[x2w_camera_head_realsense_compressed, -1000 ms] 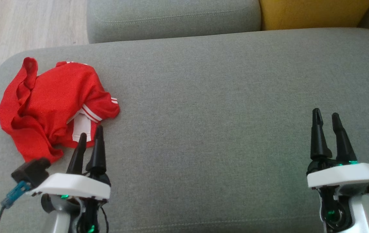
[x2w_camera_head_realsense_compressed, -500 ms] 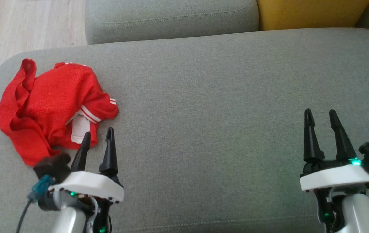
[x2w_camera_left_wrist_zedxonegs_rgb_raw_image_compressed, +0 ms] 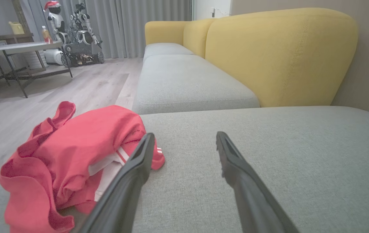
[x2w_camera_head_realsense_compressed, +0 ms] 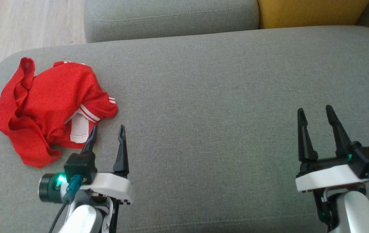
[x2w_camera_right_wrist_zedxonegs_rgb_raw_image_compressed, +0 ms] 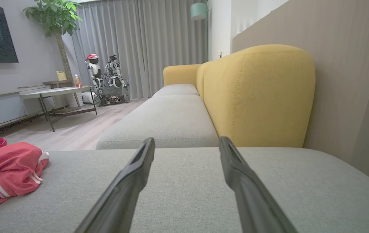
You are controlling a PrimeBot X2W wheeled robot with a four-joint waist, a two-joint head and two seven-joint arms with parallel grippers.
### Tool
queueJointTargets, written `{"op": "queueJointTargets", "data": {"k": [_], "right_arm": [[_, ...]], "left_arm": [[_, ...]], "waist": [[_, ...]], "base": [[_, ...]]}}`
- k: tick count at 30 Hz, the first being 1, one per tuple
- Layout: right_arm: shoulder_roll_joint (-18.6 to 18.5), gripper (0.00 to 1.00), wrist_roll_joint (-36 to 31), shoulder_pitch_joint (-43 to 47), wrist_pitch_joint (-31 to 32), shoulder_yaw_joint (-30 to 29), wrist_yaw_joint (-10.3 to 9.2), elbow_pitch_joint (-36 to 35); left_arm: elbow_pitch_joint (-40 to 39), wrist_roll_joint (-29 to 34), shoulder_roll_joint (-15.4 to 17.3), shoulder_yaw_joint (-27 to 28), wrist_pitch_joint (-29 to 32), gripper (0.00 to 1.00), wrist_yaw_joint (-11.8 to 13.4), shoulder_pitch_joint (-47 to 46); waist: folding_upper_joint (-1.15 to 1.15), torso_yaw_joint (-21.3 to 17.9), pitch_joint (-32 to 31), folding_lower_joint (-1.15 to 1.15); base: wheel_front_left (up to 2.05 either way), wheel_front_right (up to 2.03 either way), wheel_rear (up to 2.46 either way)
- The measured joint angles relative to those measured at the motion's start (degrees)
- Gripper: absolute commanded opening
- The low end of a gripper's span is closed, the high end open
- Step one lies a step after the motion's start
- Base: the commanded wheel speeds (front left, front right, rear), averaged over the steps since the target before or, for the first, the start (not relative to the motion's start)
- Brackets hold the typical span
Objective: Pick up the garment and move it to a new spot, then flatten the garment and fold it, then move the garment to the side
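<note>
Picking up the red garment (x2w_camera_head_realsense_compressed: pixel 51 103) is judged to be the step in hand, and it has not been lifted yet. It is seen bunched in a heap at the left of the head view, on the grey sofa seat (x2w_camera_head_realsense_compressed: pixel 220 113), close to the seat's left edge. The left gripper (x2w_camera_head_realsense_compressed: pixel 108 127) is found at the lower left, with its two fingers spread apart and nothing held between them. One fingertip is placed right at the heap's lower right edge. The right gripper (x2w_camera_head_realsense_compressed: pixel 315 108) is seen at the lower right, well apart from the heap, also spread wide and holding nothing. For the next move, the left gripper would need to be pushed a little up and to the left in the picture, so that a thick fold is caught between the fingers. Then the fingers would need to be pressed together before any lifting is done. Much is hidden. Because the garment is crumpled, its shape cannot be told, and only some white stripes (x2w_camera_head_realsense_compressed: pixel 87 113) and a white patch (x2w_camera_head_realsense_compressed: pixel 79 131) can be made out. Whether the fingertip is touching the cloth cannot be told. In the left wrist view part of the heap is covered by one dark finger. Both arms (x2w_camera_head_realsense_compressed: pixel 354 210) are cut off by the bottom edge of the head view.
</note>
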Motion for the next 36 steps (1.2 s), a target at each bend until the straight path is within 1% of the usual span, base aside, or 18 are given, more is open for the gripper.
{"op": "queueJointTargets", "data": {"k": [4, 9, 10, 12, 14, 19, 22, 24, 28, 31, 36], "right_arm": [[0.0, 1.00, 0.2, 0.0, -1.0, 1.0, 0.00, -0.1], [0.0, 1.00, 1.6, 0.0, -1.5, 1.3, 0.00, 0.6], [0.0, 1.00, 2.1, 0.0, -1.7, 1.3, 0.00, 1.1], [0.0, 1.00, 3.2, 0.0, -2.0, 1.6, 0.00, 1.9], [0.0, 1.00, 5.1, 0.0, -2.5, 1.9, 0.00, 2.9], [0.0, 1.00, 10.3, -0.1, -3.1, 3.2, 0.00, 5.6], [0.0, 1.00, 12.3, -0.6, -3.5, 3.6, 0.00, 6.9], [0.0, 1.00, 13.0, -1.2, -3.9, 3.9, 0.00, 7.7], [-0.1, 1.00, 12.8, -2.3, -4.6, 4.4, 0.00, 8.4], [-0.1, 1.00, 12.4, -2.5, -4.7, 4.4, 0.00, 8.5], [-0.1, 1.00, 12.4, -2.5, -4.7, 4.4, 0.00, 9.0]], "left_arm": [[-1.0, 0.6, 0.3, -1.3, -0.7, 1.00, 2.5, -0.7], [-2.4, 0.4, 0.2, -1.2, -1.2, 1.00, 2.6, -0.8], [-2.8, -0.5, -0.1, -0.9, -1.3, 1.00, 1.9, -0.8], [-3.4, -2.7, -1.7, 1.3, -1.7, 1.00, 0.5, -0.6], [-3.7, -3.5, -3.3, 3.8, -2.0, 1.00, -1.9, 0.0], [-2.1, -2.2, -6.3, 8.9, -2.9, 1.00, -8.5, 2.5], [0.2, 0.7, -7.3, 10.7, -3.5, 1.00, -11.1, 3.4], [1.4, 2.8, -7.8, 11.6, -3.7, 1.00, -12.2, 3.6], [2.2, 7.7, -8.5, 12.0, -4.3, 1.00, -13.2, 3.6], [2.7, 8.3, -9.0, 12.8, -4.3, 1.00, -14.0, 3.6], [3.4, 9.7, -9.1, 13.5, -4.3, 1.00, -14.0, 3.6]], "waist": [[0.00, -0.1, 0.2, 0.00], [0.00, -0.1, 0.2, 0.00], [0.00, -0.1, 0.2, 0.00], [0.00, -0.1, 0.2, 0.00], [0.00, -0.1, 0.1, 0.00], [0.00, -0.2, -0.1, 0.00], [0.00, -0.3, -0.2, 0.00], [0.00, -0.3, -0.2, 0.00], [0.00, -0.5, -0.1, 0.00], [0.00, -0.6, -0.1, 0.00], [0.00, -0.5, -0.1, 0.00]], "base": [[0.00, 0.00, 0.00], [0.00, 0.00, 0.00], [0.00, 0.00, 0.00], [0.00, 0.00, 0.00], [0.00, 0.00, 0.00], [0.00, 0.00, 0.00], [0.00, 0.00, 0.00], [0.00, 0.00, 0.00], [0.00, 0.00, 0.00], [0.00, 0.00, 0.00], [0.00, 0.00, 0.00]]}}
